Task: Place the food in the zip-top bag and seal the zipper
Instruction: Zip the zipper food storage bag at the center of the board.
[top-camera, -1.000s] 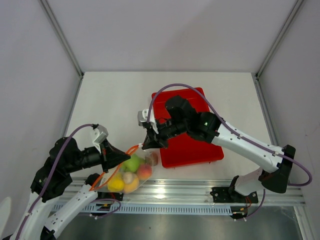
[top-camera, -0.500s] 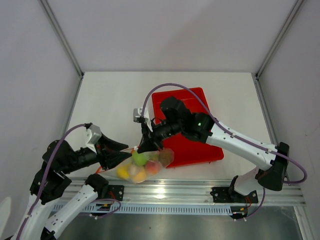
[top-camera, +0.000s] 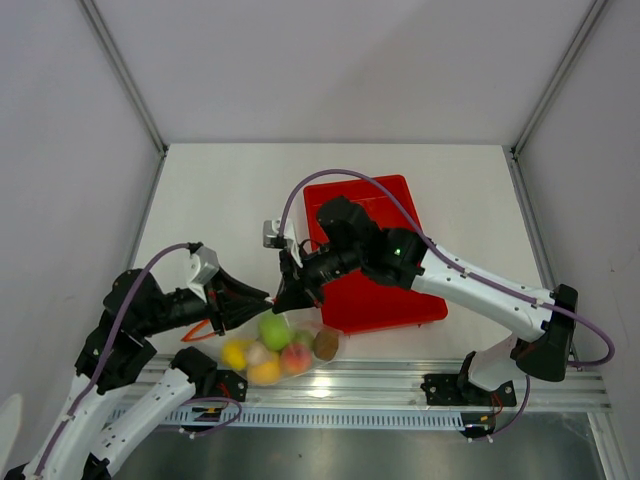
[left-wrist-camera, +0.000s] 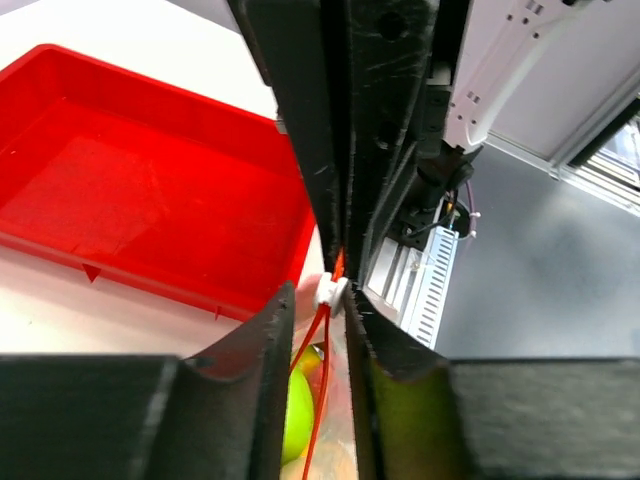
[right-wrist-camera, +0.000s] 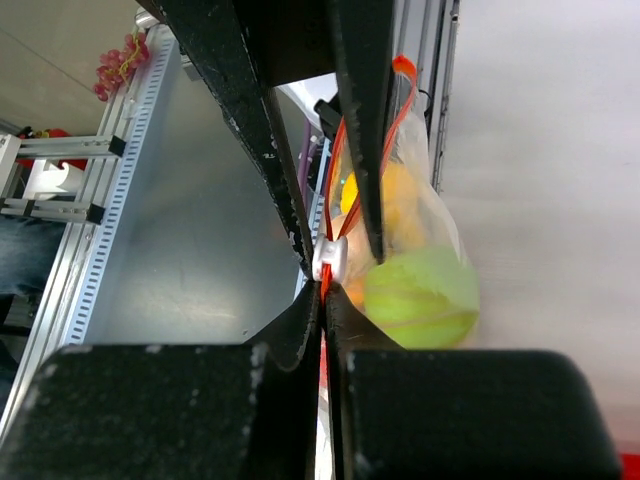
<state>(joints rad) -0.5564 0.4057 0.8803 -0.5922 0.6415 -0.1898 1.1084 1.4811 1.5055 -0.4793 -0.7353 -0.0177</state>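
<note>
The clear zip-top bag (top-camera: 310, 336) hangs at the table's front edge between my two grippers, holding the food: a green apple (top-camera: 274, 330), a yellow piece (top-camera: 235, 353), an orange (top-camera: 265, 372), a peach (top-camera: 295, 358) and a brown piece (top-camera: 325, 343). My right gripper (top-camera: 283, 298) (right-wrist-camera: 325, 285) is shut on the orange-red zipper (right-wrist-camera: 337, 170) just behind its white slider (right-wrist-camera: 332, 258). My left gripper (top-camera: 258, 297) (left-wrist-camera: 318, 295) faces it with jaws apart astride the zipper (left-wrist-camera: 320, 340). The slider (left-wrist-camera: 332, 290) sits at its tips, against one finger only. The apple (left-wrist-camera: 298, 415) shows below.
The red tray (top-camera: 400, 290) (left-wrist-camera: 120, 190) lies just right of the bag, under my right arm. A slotted metal rail (top-camera: 400, 385) runs along the table's front edge right below the bag. White walls close in the left, back and right.
My left gripper has let go of the zipper, opened, and moved only slightly. The bag and its fruit have swung right and lower.
</note>
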